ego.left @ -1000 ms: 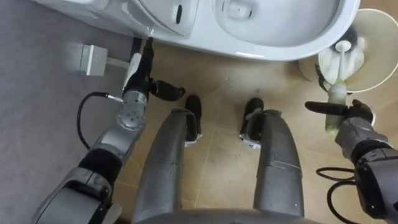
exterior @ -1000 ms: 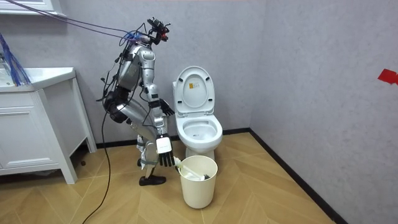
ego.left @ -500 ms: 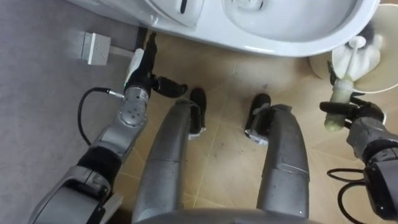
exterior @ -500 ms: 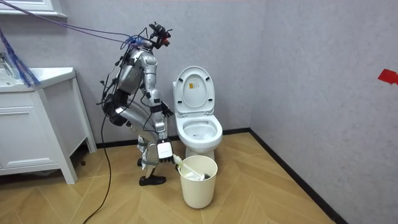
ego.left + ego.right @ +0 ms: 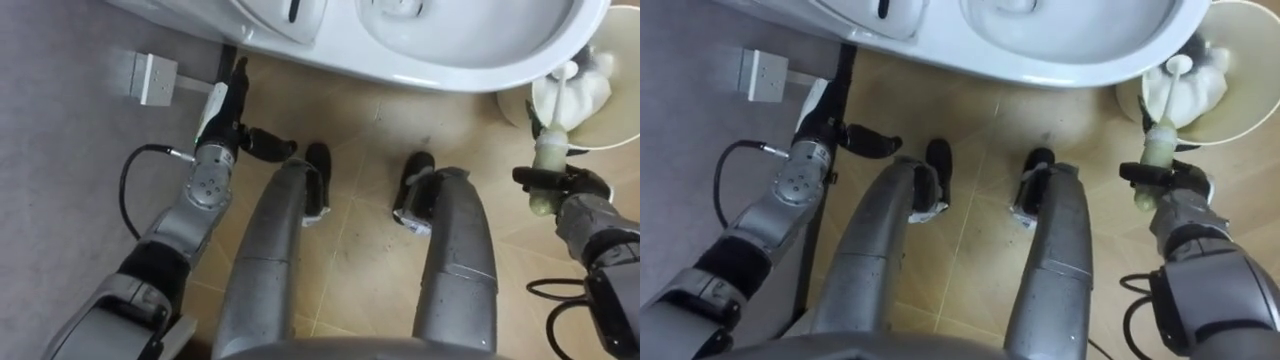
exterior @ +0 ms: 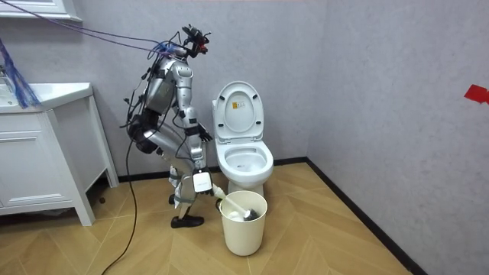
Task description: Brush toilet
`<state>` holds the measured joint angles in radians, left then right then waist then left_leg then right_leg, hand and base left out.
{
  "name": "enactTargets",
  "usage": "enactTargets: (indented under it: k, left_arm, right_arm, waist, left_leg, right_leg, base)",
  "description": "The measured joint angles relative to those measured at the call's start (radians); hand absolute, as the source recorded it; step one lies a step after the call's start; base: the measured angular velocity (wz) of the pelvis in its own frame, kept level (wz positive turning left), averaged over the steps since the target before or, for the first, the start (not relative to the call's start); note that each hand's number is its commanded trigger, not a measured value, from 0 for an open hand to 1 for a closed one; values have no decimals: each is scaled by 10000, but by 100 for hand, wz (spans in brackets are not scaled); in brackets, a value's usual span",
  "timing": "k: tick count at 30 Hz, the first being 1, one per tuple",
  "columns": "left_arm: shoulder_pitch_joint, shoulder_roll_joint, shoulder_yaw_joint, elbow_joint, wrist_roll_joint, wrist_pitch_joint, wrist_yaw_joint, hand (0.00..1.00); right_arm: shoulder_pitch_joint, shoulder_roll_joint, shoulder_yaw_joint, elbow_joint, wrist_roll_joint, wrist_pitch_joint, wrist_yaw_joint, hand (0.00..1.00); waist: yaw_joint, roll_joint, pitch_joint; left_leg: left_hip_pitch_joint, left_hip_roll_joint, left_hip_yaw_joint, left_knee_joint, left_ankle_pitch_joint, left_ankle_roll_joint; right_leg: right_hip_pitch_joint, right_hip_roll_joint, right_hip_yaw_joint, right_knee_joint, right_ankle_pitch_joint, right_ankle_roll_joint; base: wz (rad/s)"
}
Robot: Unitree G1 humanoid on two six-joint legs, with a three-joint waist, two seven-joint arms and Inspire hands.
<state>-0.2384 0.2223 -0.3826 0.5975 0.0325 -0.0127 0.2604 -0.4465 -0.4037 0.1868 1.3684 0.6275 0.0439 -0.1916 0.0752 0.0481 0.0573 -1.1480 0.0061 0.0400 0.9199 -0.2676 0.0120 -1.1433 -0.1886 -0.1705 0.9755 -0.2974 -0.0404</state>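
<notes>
A pale-handled toilet brush [image 5: 551,150] stands slanted in a cream bucket [image 5: 610,128] at my right, its head down inside the bucket. My right hand [image 5: 575,192] is at the handle's lower end, fingers and thumb curled round it. The white toilet bowl [image 5: 450,55] lies ahead across the top of the eye views, lid raised in the room view. My left hand [image 5: 222,115] hangs by the toilet's base with straight fingers and holds nothing. In the room view I stand bent forward beside the toilet [image 6: 244,156], with the bucket [image 6: 244,225] at my feet.
A small white box [image 5: 150,78] sits on the grey surface at the left, near the toilet's base. A white cabinet [image 6: 42,153] stands at the room view's left. Tan tiled floor [image 5: 365,130] lies around my feet.
My right hand's fingers have curled round the brush handle; a second ago they stood straight beside it. The eye view has shifted a little. The left hand has not moved.
</notes>
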Motion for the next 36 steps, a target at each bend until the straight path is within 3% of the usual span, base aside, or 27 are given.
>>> enactTargets:
  k: [6,16,20,23,25,26,30,36]
  left_arm:
    - [469,-13,-45,219,21,-28,-2,0]
    - [1497,202,421,313,38,-7,-259,0]
    - [2066,243,1019,292,291,-5,-503,0]
    - [2795,254,1430,-81,1030,8,-549,0]
    - [3280,240,1526,-286,1320,7,-563,0]
    - [3557,244,1527,-302,1339,11,-571,0]
    - [4691,188,2014,-999,1440,81,-690,0]
    - [6039,67,2660,-2252,2161,119,-736,0]
  right_arm:
    - [624,330,264,77,695,8,436,100]
    - [1655,685,63,406,1522,11,911,100]
    - [2093,861,-784,621,1542,6,1297,100]
    - [2552,884,-1016,679,1531,-5,1593,100]
    - [2814,1019,-1024,672,1522,-36,1625,100]
    - [3146,1146,-1010,685,1520,-36,1637,100]
    - [3885,1459,-1030,550,1382,-80,1925,100]
    - [4551,1602,-1026,248,309,-123,2069,100]
  waist:
    - [-164,-98,7]
    - [-393,-225,-13]
    - [-635,-336,-117]
    - [-695,-550,-279]
    - [-719,-660,-347]
    - [-768,-733,-437]
    - [-876,-900,-503]
    - [-866,-953,-477]
  left_leg:
    - [1616,163,-102,-733,-26,10]
    - [4622,118,-85,-2365,-13,-9]
    - [5686,150,-281,-3084,30,-81]
    - [6620,156,-273,-3714,43,-98]
    - [7384,170,-278,-4156,72,-129]
    - [7856,170,-291,-4464,87,-139]
    - [9147,186,-237,-5140,90,-145]
    - [10382,194,-200,-5808,94,-153]
  right_leg:
    - [1834,221,-273,-1081,118,111]
    - [4818,361,-408,-2654,130,309]
    - [6076,472,-760,-3551,195,347]
    - [7030,578,-813,-4249,258,436]
    - [7829,707,-819,-4860,372,504]
    - [8335,768,-866,-5238,416,542]
    - [9738,878,-987,-6112,502,648]
    - [11009,1024,-985,-6992,564,707]
  base:
    - [-4]
    - [1]
    - [10]
    - [2]
    - [0]
    - [9]
    - [4]
    - [-1]
